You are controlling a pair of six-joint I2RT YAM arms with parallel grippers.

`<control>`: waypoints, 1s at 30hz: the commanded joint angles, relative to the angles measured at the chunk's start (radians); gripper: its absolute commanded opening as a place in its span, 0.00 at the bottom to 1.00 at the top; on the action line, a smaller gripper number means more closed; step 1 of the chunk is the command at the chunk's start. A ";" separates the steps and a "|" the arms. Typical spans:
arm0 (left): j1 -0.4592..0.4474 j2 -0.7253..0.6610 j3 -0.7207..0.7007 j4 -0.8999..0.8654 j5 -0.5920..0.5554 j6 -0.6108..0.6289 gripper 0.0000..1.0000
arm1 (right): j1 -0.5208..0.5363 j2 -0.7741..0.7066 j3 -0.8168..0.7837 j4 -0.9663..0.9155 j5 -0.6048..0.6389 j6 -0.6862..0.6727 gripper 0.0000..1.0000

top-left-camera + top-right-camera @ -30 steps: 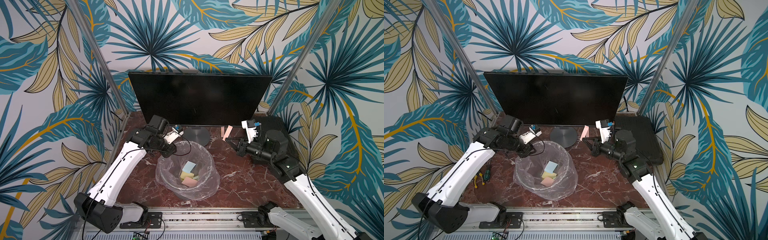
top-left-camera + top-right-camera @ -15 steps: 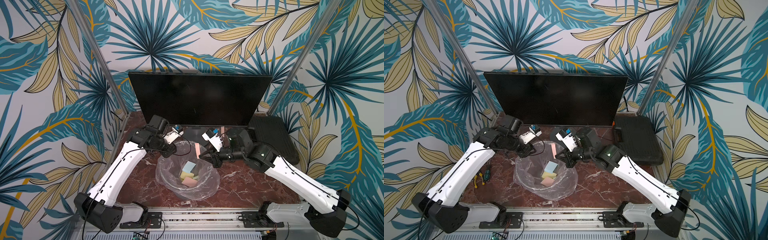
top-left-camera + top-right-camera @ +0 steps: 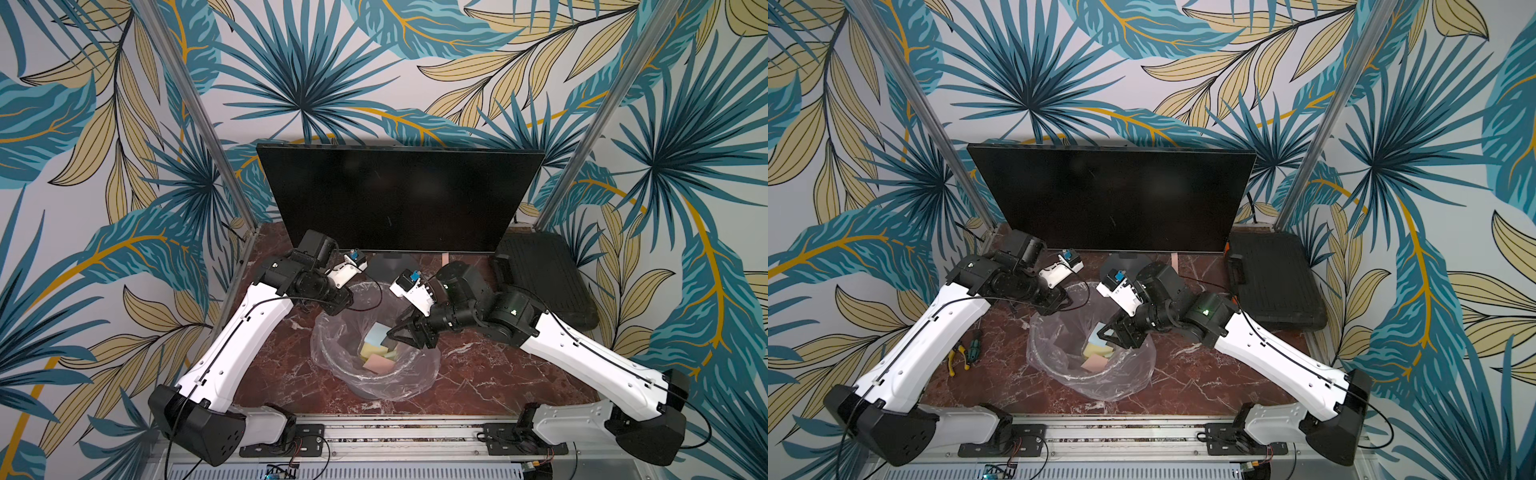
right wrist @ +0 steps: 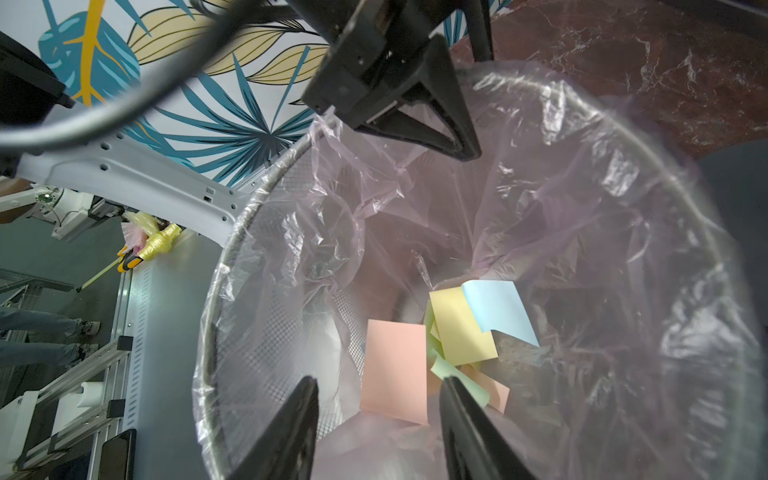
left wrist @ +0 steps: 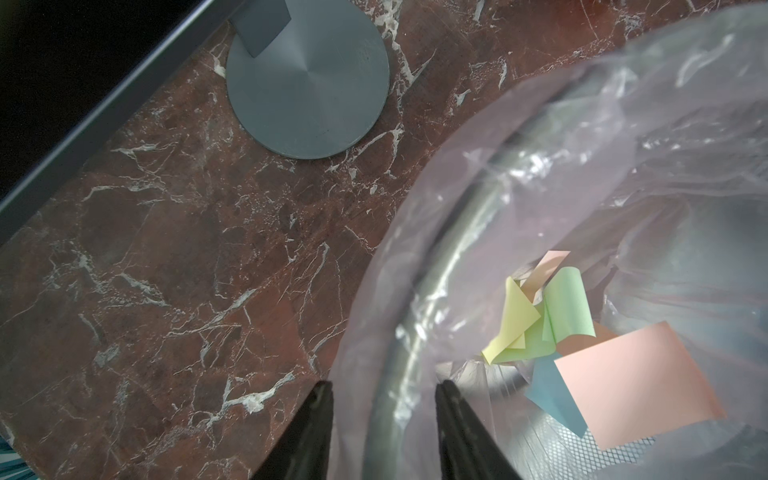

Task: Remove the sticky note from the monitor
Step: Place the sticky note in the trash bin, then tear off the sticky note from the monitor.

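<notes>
The monitor (image 3: 399,195) (image 3: 1113,195) stands at the back, its screen face bare and its grey disc base (image 5: 307,79) on the table. A thin pink strip (image 3: 445,258) shows under its lower edge; I cannot tell what it is. A pink sticky note (image 4: 395,370) (image 5: 636,382) (image 3: 379,362) lies loose in the bag-lined wire bin (image 3: 374,380) (image 4: 216,291), on several other coloured notes. My right gripper (image 4: 378,380) (image 3: 409,338) hangs open over the bin, touching nothing. My left gripper (image 5: 384,386) (image 4: 467,151) is part open over the bin's far rim and bag.
A black ribbed case (image 3: 540,282) lies at the right rear beside the monitor. Pliers and a screwdriver (image 3: 963,353) lie on the marble under the left arm. Metal frame posts rise at both back corners, and a rail runs along the front edge.
The right arm swung from the monitor's lower edge to above the bin with the pink note. Its jaws opened and the note now lies in the bin. The left arm held still.
</notes>
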 commanded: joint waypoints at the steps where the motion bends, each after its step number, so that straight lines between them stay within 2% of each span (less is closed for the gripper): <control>1: 0.000 0.002 0.003 0.004 0.007 -0.007 0.44 | 0.006 -0.045 0.006 0.070 0.016 0.016 0.52; 10: 0.001 0.002 0.002 0.004 0.008 -0.006 0.44 | -0.041 -0.151 -0.008 0.097 0.318 0.122 0.57; 12: 0.000 0.002 0.000 0.004 0.008 -0.007 0.44 | -0.073 -0.178 -0.031 0.098 0.389 0.167 0.61; 15: 0.000 0.002 0.000 0.005 0.008 -0.007 0.44 | -0.153 -0.210 -0.077 0.094 0.501 0.218 0.63; 19: 0.000 0.003 0.003 0.004 0.008 -0.008 0.44 | -0.270 -0.226 -0.179 0.127 0.541 0.252 0.66; 25: 0.000 0.003 0.003 0.003 0.007 -0.009 0.44 | -0.296 -0.172 -0.375 0.355 0.727 0.152 0.82; 29: -0.001 0.005 0.004 0.004 0.006 -0.010 0.44 | -0.297 -0.064 -0.412 0.481 0.824 0.061 0.87; 30: 0.000 0.005 0.004 0.003 0.007 -0.009 0.44 | -0.298 -0.023 -0.394 0.474 0.858 0.056 0.95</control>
